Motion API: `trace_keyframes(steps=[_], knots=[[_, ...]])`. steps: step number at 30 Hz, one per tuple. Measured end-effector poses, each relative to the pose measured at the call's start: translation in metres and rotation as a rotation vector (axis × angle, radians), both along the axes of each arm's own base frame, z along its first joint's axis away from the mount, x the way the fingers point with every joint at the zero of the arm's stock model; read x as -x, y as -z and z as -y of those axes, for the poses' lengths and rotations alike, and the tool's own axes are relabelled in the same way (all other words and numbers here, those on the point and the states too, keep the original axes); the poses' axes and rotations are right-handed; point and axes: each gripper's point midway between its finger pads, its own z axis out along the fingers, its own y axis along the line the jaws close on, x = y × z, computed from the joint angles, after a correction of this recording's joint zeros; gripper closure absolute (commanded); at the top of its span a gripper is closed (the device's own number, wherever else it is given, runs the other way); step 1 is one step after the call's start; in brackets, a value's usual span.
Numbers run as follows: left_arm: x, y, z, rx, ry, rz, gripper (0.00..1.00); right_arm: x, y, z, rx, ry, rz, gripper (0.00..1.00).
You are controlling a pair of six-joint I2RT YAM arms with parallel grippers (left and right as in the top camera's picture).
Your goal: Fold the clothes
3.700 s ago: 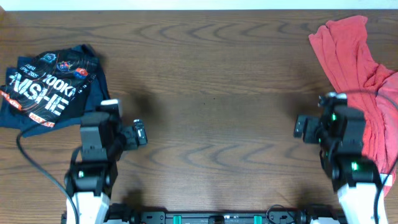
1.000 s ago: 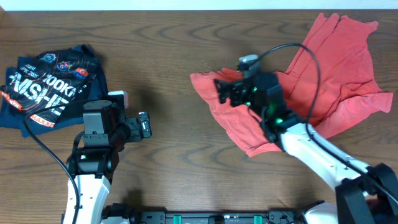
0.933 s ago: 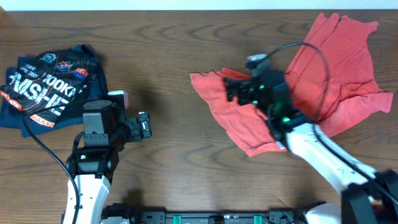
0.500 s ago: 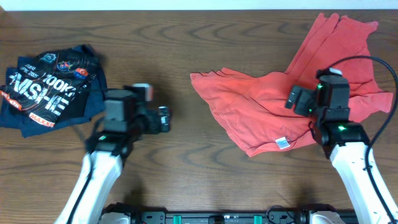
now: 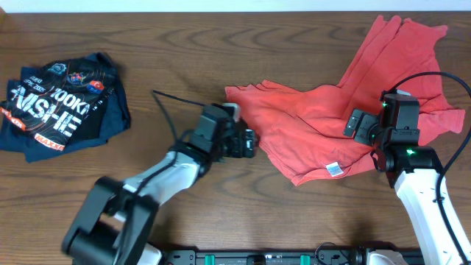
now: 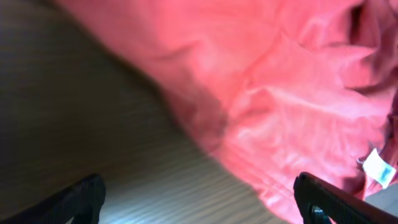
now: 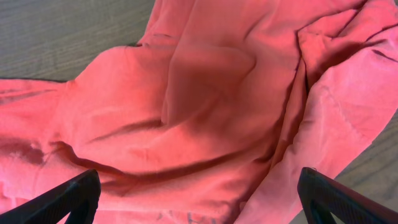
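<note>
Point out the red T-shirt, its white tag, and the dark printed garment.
red T-shirt [image 5: 309, 121], overhead view, crumpled middle
white tag [image 5: 335, 169], overhead view, its centre
dark printed garment [image 5: 50, 110], overhead view, white lettering

The table [image 5: 221, 66], dark brown wood grain and evenly lit, extends all round the left gripper [image 5: 252, 143]. A pale strip [image 5: 221, 4] borders its far edge, well beyond that gripper.

T-shirt [image 5: 309, 125]: coral-red cloth, matt, soft, heavily creased.
Tag [image 5: 335, 169]: white; cloth or paper, cannot tell.
Dark garment [image 5: 59, 107]: matt cloth with flat printed lettering.
Table [image 5: 221, 59]: dark wood grain, smooth, faint sheen.
Left gripper fingers [image 6: 81, 199]: black, matt, plastic-looking.
Right arm shell [image 5: 423, 199]: white plastic, smooth, slightly glossy.
</note>
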Motion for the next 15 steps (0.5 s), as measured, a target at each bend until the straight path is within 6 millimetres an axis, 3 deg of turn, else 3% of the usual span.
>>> trace_keyframes(steps=[7, 12, 15], knots=[[-0.005, 0.010, 0.041, 0.082, 0.029, 0.041, 0.05, 0.005, 0.004, 0.000, 0.000, 0.000, -0.024, 0.01], [-0.021, 0.012, 0.059, 0.155, 0.017, 0.105, 0.34, 0.007, 0.005, 0.000, 0.000, 0.000, -0.034, 0.01], [-0.025, 0.018, 0.059, 0.158, 0.003, 0.108, 0.66, 0.007, 0.006, 0.000, 0.000, 0.000, -0.039, 0.01]])
